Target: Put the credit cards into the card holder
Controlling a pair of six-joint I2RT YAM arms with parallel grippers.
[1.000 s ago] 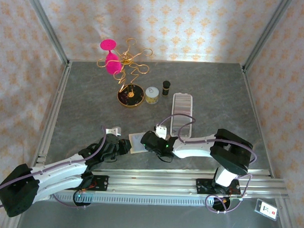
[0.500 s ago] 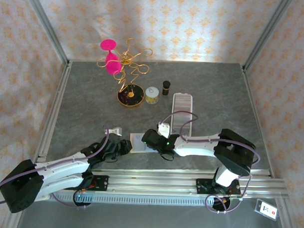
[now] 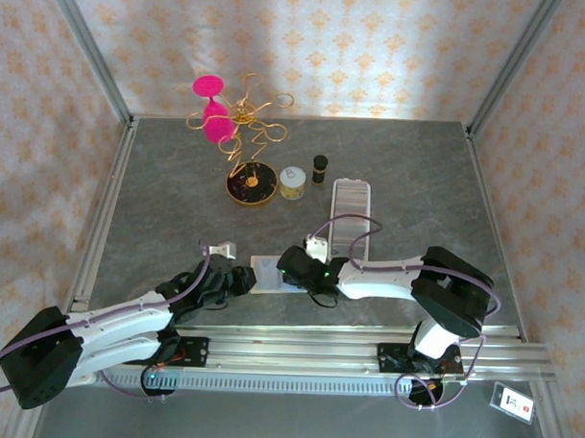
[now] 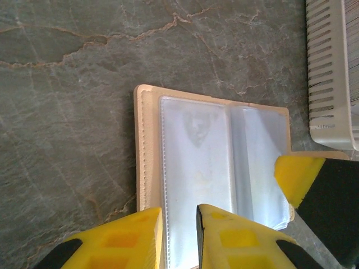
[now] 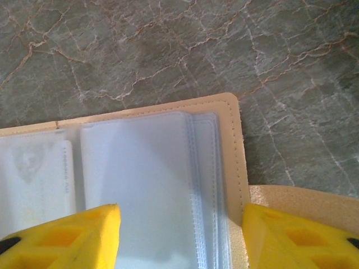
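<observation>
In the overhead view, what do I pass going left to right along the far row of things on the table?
From the left: gold wire stand with pink pieces → pale round jar → small dark bottle → long ribbed clear case.

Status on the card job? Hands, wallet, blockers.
Right hand open over the wallet. Left hand nearly closed at its edge, grip unclear. One whitish card already sleeved. Ribbed case alongside, not touching.
</observation>
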